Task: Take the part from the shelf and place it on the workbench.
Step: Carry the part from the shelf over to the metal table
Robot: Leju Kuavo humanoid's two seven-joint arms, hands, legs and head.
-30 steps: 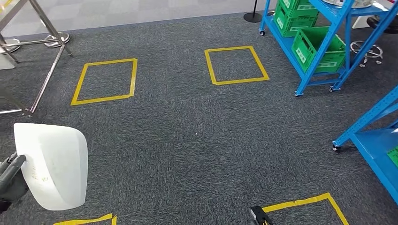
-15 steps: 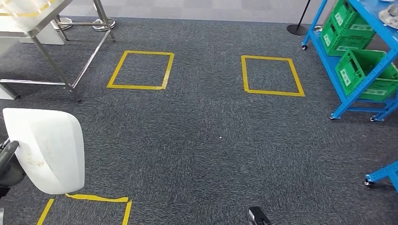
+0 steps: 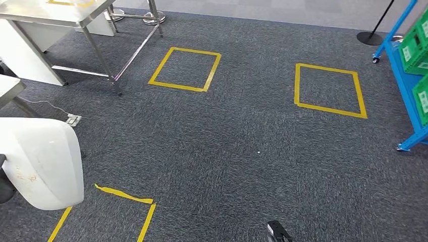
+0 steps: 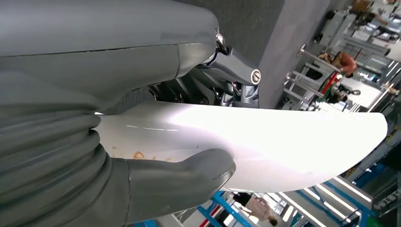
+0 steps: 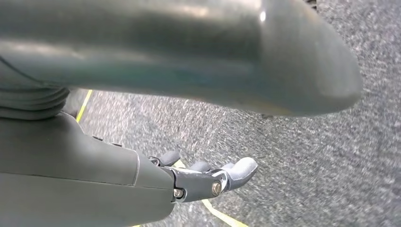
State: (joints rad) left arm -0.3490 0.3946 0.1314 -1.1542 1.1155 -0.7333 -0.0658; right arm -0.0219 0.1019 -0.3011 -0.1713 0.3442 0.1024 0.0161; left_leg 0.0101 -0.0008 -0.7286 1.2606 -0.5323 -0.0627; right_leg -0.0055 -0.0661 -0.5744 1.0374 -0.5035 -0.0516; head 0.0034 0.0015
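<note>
My left robot hand (image 4: 156, 156) has hold of the part (image 3: 43, 164), a white, smooth-skinned shell with rounded corners and a gentle curve; the thick thumb presses one broad face and the darker fingers (image 4: 222, 90) brace the other, close to one end. It hangs out at my left side above the grey carpet (image 3: 242, 151), well apart from the steel tabletop (image 3: 60, 12) at the far left. I judge it light and stiff, a thin moulded panel, but glossy enough to slip, and with most of its length cantilevered past my grip it may swing or twist as I walk. A hold nearer its middle would steady it; failing that, firm pressure across the faces should do. Faint orange writing marks its surface. My right robot hand (image 5: 198, 177) carries nothing, its fingers loosely apart above the coarse carpet and yellow tape squares (image 3: 184, 69).
</note>
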